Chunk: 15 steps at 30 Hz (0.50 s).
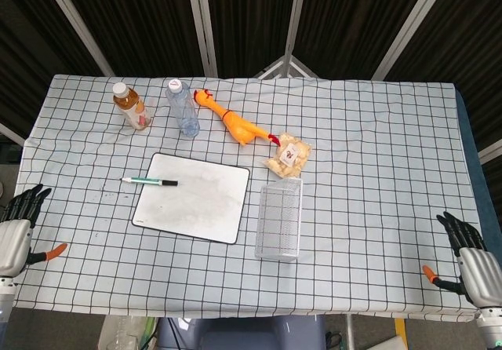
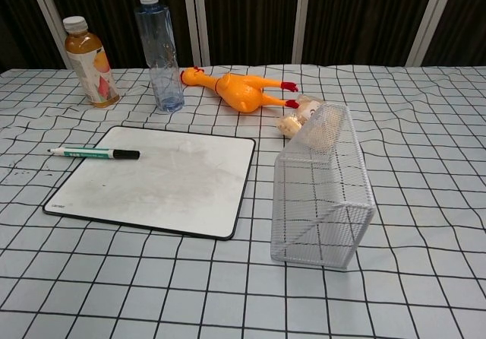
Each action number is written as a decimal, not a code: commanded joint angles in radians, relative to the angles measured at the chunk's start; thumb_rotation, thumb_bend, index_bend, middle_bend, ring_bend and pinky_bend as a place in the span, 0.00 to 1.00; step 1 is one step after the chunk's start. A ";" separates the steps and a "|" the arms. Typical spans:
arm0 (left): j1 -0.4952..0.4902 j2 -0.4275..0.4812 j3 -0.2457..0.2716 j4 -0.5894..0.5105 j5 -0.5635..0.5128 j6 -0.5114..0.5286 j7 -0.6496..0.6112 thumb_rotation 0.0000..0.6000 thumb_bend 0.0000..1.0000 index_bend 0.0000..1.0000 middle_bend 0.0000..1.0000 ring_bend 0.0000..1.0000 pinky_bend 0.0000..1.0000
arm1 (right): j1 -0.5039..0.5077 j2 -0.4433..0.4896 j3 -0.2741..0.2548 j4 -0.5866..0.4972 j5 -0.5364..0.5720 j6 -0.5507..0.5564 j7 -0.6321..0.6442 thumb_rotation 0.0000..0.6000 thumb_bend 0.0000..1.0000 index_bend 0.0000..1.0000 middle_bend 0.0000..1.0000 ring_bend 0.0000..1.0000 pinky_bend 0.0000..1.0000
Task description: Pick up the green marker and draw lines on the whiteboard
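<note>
Green marker (image 1: 148,181) lies across the whiteboard's (image 1: 192,198) far-left edge, untouched. Left hand (image 1: 17,226), empty and spread at the near-left corner, should approach low and pinch the barrel mid-length; right hand (image 1: 471,257) idles spread.

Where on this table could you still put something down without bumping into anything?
The whole stretch right of the wire basket is bare cloth, as is the front strip below the whiteboard. It is crowded at the back left: tea bottle, water bottle, rubber chicken and snack bag.
</note>
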 commanded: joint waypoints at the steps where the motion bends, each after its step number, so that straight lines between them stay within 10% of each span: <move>1: -0.024 -0.005 -0.012 0.010 -0.024 -0.033 0.034 1.00 0.13 0.09 0.00 0.00 0.00 | 0.001 -0.001 -0.005 0.002 -0.001 -0.007 0.003 1.00 0.27 0.00 0.00 0.00 0.00; 15: -0.309 -0.173 -0.167 0.186 -0.294 -0.357 0.282 1.00 0.30 0.42 0.04 0.00 0.00 | 0.017 0.006 0.003 -0.011 0.013 -0.037 0.027 1.00 0.27 0.00 0.00 0.00 0.00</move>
